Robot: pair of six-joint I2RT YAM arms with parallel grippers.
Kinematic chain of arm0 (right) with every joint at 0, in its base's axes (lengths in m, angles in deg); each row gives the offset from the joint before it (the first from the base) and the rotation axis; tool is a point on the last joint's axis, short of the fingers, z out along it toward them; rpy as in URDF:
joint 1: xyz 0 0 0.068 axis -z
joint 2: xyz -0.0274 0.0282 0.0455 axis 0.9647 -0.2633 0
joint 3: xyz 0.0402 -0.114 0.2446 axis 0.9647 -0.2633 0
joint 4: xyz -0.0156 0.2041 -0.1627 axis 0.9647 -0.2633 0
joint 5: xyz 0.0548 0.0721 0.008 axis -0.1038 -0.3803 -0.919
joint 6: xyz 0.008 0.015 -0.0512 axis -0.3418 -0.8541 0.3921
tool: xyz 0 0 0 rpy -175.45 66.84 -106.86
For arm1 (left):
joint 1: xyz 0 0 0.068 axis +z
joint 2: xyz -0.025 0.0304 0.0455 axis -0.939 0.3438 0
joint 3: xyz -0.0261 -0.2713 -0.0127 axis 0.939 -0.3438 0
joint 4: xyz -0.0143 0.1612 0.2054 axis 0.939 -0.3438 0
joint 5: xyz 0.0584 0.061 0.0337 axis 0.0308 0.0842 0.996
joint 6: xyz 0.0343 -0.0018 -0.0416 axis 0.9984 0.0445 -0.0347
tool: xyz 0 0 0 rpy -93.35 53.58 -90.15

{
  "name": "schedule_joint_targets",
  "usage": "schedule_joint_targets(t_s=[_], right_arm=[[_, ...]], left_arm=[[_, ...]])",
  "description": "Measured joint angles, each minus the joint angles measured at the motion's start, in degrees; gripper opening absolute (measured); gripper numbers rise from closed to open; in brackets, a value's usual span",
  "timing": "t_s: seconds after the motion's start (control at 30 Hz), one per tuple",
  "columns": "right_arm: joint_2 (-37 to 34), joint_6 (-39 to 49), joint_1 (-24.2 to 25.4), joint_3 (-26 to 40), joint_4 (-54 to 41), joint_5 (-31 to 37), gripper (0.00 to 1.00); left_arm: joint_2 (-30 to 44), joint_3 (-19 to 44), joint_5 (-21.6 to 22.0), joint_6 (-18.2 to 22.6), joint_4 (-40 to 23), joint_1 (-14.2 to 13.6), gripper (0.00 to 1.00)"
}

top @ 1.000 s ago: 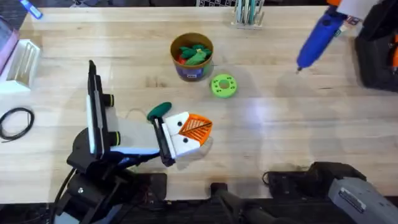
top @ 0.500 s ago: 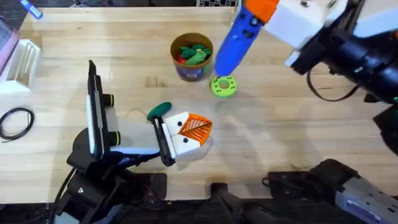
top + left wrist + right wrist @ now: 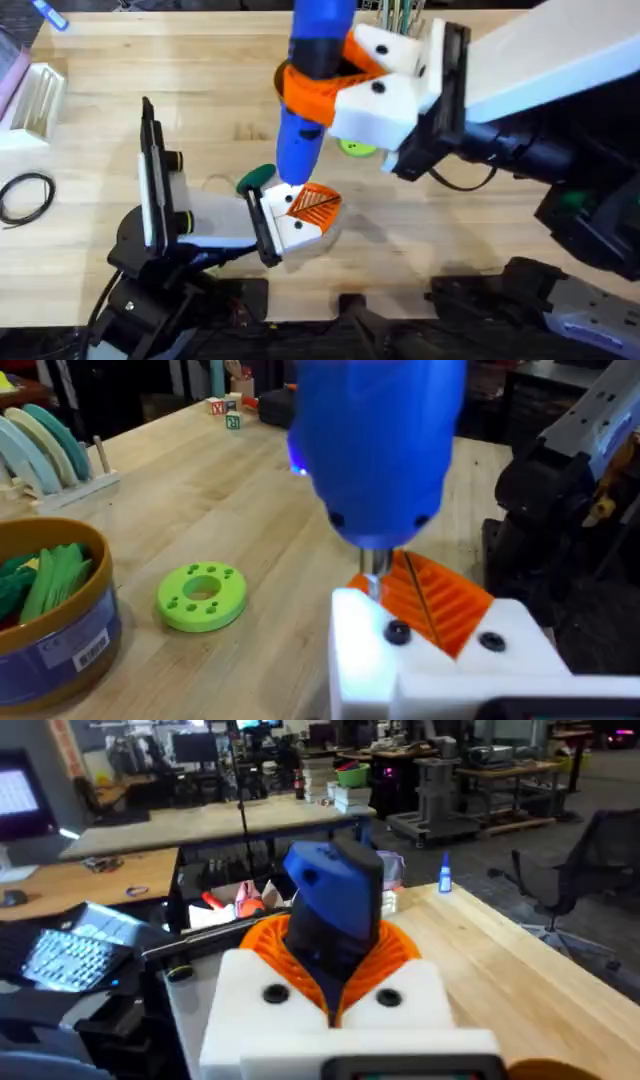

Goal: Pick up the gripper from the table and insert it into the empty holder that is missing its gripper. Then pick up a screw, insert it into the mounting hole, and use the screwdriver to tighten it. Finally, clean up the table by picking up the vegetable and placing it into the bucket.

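Observation:
My right gripper (image 3: 330, 85) is shut on the blue screwdriver (image 3: 305, 110), and its orange pads wrap the barrel. It holds the tool nearly upright over the table's middle. The tool's butt (image 3: 335, 895) rises between my right gripper (image 3: 335, 980). The screwdriver (image 3: 380, 450) points its tip down at the white holder (image 3: 360, 660), close to a black screw head (image 3: 397, 632). The orange gripper (image 3: 450, 600) sits in the holder. My left gripper (image 3: 290, 222) is shut on nothing, low over the table. The dark green vegetable (image 3: 257, 178) lies just behind it. The bucket (image 3: 60, 620) stands beyond.
A lime-green disc (image 3: 352, 150) lies on the wood under the right arm, and the disc (image 3: 202, 596) sits beside the bucket. A white rack (image 3: 35, 100) and a black cable loop (image 3: 25, 195) are at the left edge. A dish rack with plates stands at the back.
The right arm swung the screwdriver from the far right corner across the table. Its tip now comes down on the holder. The left arm and the vegetable have not moved.

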Motion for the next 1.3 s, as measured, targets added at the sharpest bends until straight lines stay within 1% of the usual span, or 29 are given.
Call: schedule_joint_targets(t_s=[0.1, 0.4, 1.03, 1.3], right_arm=[[-0.12, 2.20, -1.24, 0.00, 0.23, -0.06, 0.022], [-0.12, 4.32, -1.34, 0.00, 0.24, -0.48, 0.022], [-0.23, 0.33, -1.34, 0.00, 0.26, -1.27, 0.022], [-1.83, -0.91, -1.34, 0.00, 0.33, -1.26, 0.022]], left_arm=[[0.00, 0.00, 0.00, 0.00, 0.02, 0.02, 0.004], [0.00, 0.00, 0.00, 0.00, 0.02, 0.02, 0.004], [0.00, 0.02, 0.00, 0.00, 0.02, 0.02, 0.004], [-0.02, 0.00, 0.00, 0.00, 0.01, 0.01, 0.004]])
